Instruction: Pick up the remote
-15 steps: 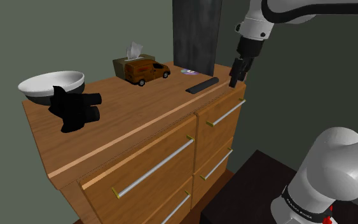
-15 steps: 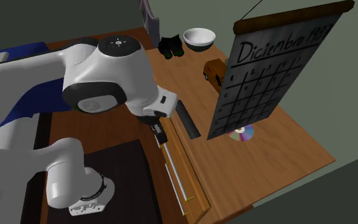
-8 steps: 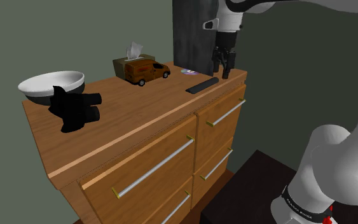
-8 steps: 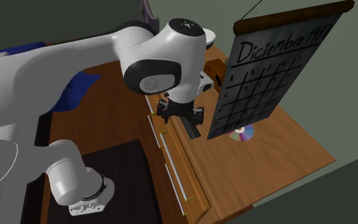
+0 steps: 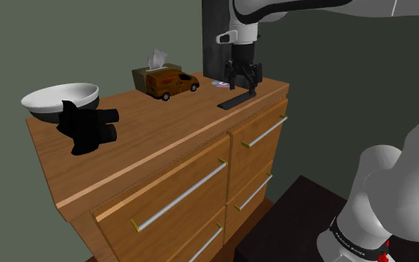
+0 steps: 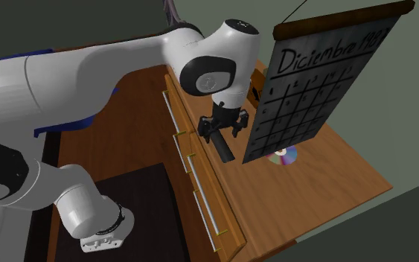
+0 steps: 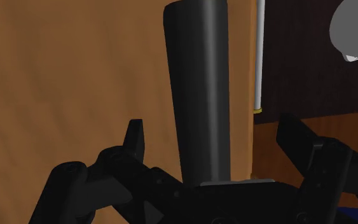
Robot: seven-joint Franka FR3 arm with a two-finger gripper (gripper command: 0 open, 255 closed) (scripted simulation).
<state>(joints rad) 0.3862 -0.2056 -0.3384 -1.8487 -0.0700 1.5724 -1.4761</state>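
The remote (image 5: 237, 100) is a slim black bar lying flat near the front edge of the wooden dresser top (image 5: 163, 126), close to its corner at the shoulder view's right. My gripper (image 5: 243, 85) hangs just above it, open, pointing down. In the second exterior view the gripper (image 6: 221, 132) hovers over the end of the remote (image 6: 223, 148) farther from the disc. In the wrist view the remote (image 7: 196, 89) runs away from the hand between the two spread fingers of the gripper (image 7: 212, 137), which do not touch it.
A shiny disc (image 5: 221, 83) lies just behind the remote beside a dark hanging calendar (image 6: 319, 82). An orange toy van (image 5: 172, 83), a tissue box (image 5: 152, 72), a white bowl (image 5: 60, 99) and a black lumpy object (image 5: 88, 127) stand further along the top. Drawers with metal handles (image 5: 181, 195) face front.
The arm has swung towards the shoulder view's left, from beyond the dresser's corner to above the remote. The hand has turned and its fingers now stand wide apart.
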